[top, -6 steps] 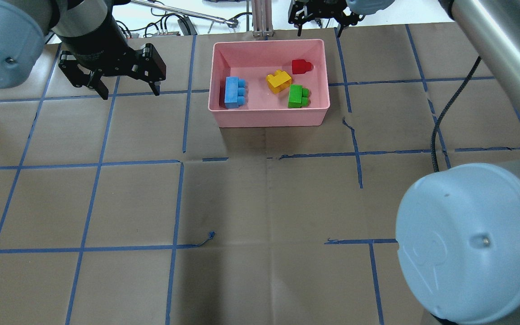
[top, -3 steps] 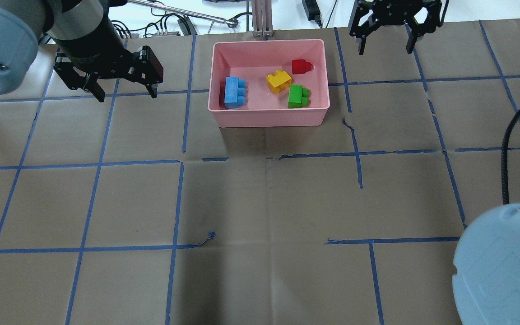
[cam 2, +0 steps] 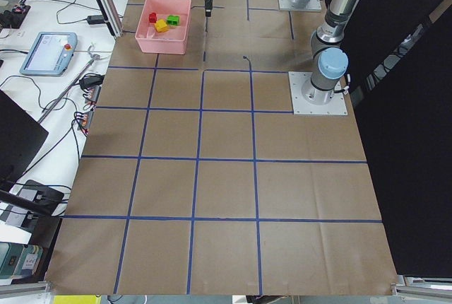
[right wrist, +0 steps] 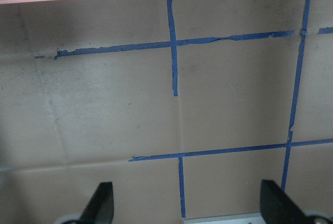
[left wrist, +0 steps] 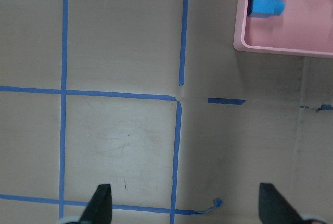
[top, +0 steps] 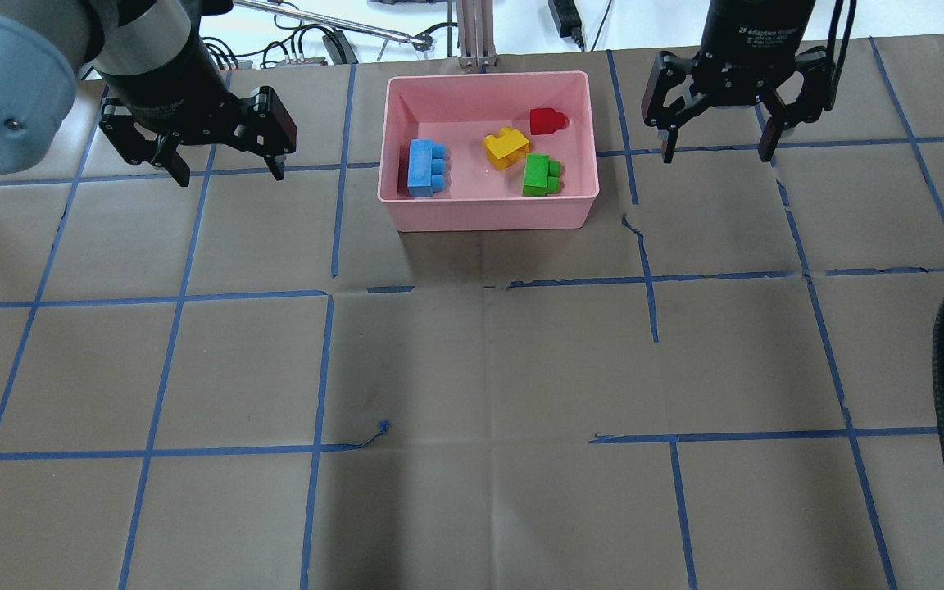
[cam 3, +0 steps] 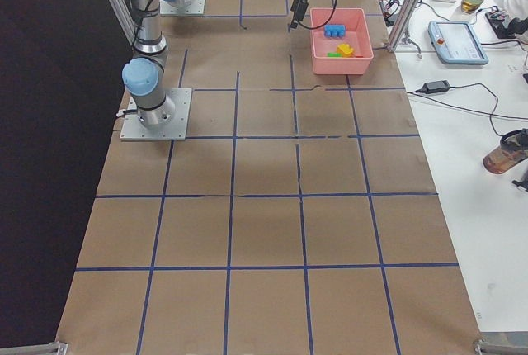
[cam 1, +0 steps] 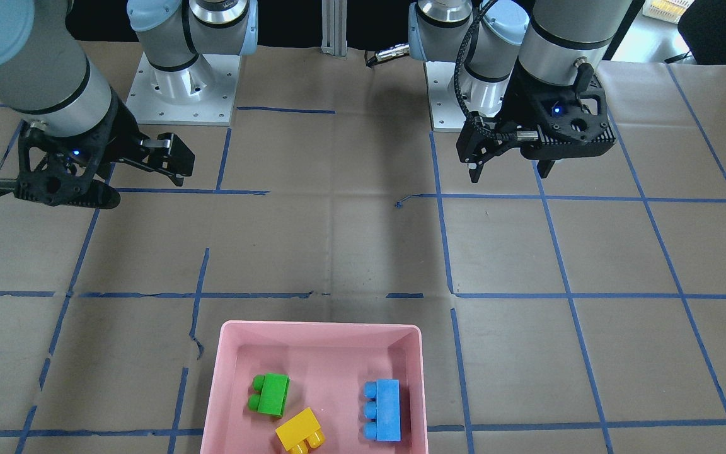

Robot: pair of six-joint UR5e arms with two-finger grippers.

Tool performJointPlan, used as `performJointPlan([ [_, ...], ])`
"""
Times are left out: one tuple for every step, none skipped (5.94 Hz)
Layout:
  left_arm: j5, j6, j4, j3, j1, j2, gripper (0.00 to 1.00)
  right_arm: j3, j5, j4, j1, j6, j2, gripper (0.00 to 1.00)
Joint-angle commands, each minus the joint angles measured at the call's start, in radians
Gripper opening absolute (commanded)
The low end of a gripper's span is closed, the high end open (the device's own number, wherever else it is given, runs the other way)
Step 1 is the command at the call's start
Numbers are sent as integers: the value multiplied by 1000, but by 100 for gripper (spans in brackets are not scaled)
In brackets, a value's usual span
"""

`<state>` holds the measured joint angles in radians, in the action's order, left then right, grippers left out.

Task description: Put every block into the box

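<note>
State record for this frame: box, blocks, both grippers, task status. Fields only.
box: pink box, far centre of the table
blocks in box: all four: blue block, yellow block, red block, green block
left gripper: open, empty, above the table off the box's left side in the overhead view
right gripper: open, empty, above the table off the box's right side
contact: neither gripper touches box or blocks
task status: looks complete

Robotics lab: tape-gridded table (top: 472,369), teach pendant (cam 2: 46,51).
</note>
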<state>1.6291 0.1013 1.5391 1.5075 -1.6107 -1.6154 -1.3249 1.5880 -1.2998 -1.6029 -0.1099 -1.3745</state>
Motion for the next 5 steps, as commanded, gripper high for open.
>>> performJointPlan([
  [-2, -5, -4, 3, 0, -9, 100, -109, -2, -134, -15, 4, -49, 100],
  [-3, -24, -4, -4, 0, -12, 100, -108, -3, -139, -18, 4, -49, 100],
  [-18, -22, -5, 5, 1, -9, 100, -94, -3, -138, -20, 4, -47, 100],
  [-20, -28, -7, 4, 3, -15, 100, -91, -2, -136, -22, 4, -46, 100],
  [-21, -41, -7, 4, 3, -15, 100, -91, -2, -135, -22, 4, -46, 100],
])
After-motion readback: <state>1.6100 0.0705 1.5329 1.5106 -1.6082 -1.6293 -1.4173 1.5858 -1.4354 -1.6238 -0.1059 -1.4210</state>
